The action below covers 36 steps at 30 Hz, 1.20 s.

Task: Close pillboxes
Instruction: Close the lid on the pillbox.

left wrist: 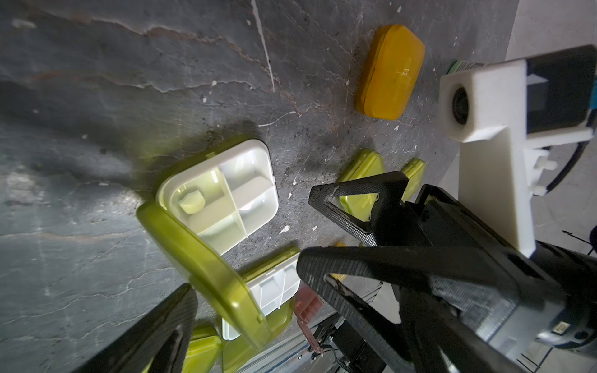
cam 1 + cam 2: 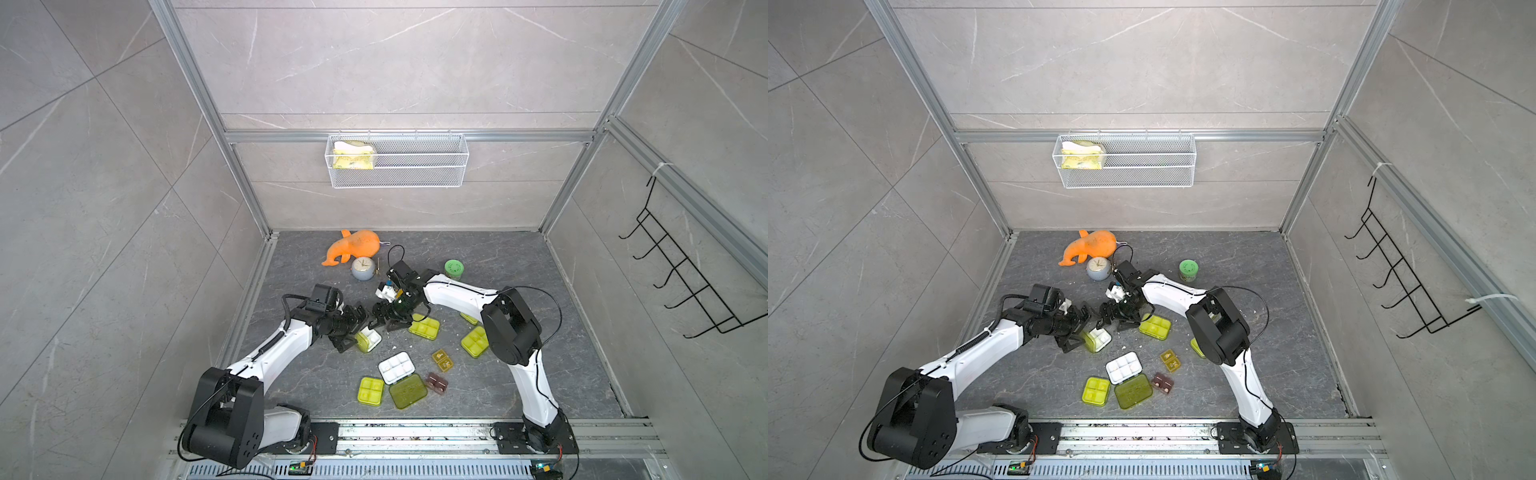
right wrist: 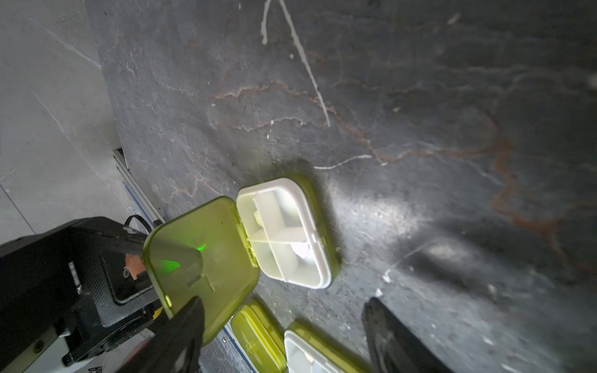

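resting flat on the dark worktop [image 2: 490, 386] left of centre, cells up, the open four-cell pillbox [image 3: 284, 232] sits skewed to the worktop's edges, near-square with no clear long axis; its yellow-green lid [image 3: 206, 258] stands half raised from the hinge edge on the left arm's side, inner face toward the right arm. the left gripper [image 2: 356, 330] has its fingers wide apart with the lid between them; the right gripper [image 2: 384, 319], just beside, has its fingers apart on nothing; whether one touches the lid i cannot tell.

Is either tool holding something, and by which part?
Nothing is held: left tool and right tool both stand open beside the raised lid of the open pillbox.
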Motion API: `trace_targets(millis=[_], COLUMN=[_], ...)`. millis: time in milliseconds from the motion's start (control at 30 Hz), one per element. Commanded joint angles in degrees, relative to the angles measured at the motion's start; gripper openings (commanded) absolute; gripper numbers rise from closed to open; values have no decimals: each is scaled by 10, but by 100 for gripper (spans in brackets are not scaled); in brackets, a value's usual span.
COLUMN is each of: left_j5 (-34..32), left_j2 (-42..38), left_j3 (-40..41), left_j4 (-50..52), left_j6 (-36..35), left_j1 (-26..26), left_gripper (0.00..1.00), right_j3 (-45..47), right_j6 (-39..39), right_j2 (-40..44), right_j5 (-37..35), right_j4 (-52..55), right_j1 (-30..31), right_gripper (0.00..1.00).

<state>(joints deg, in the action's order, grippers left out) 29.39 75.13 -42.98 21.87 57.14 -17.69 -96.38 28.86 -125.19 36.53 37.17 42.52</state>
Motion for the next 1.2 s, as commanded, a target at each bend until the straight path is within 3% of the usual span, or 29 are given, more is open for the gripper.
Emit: trace_targets(millis=[0, 267, 600, 1167], left_j5=[15, 25, 24, -19], left_j2=[16, 36, 1, -147], left_j3=[-40, -66, -61, 4], left_j4=[-50, -53, -45, 14], left_j6=[-10, -20, -15, 18], left_j1=[2, 2, 2, 2], left_gripper=[100, 100, 99, 99], right_j3=[15, 39, 35, 5], right_j6=[-9, -9, -12, -40], right_j2=[36, 57, 59, 42], right_j5=[21, 10, 10, 20], right_j4=[5, 4, 6, 35], right_j1=[18, 12, 8, 7], right_gripper=[79, 79, 80, 80])
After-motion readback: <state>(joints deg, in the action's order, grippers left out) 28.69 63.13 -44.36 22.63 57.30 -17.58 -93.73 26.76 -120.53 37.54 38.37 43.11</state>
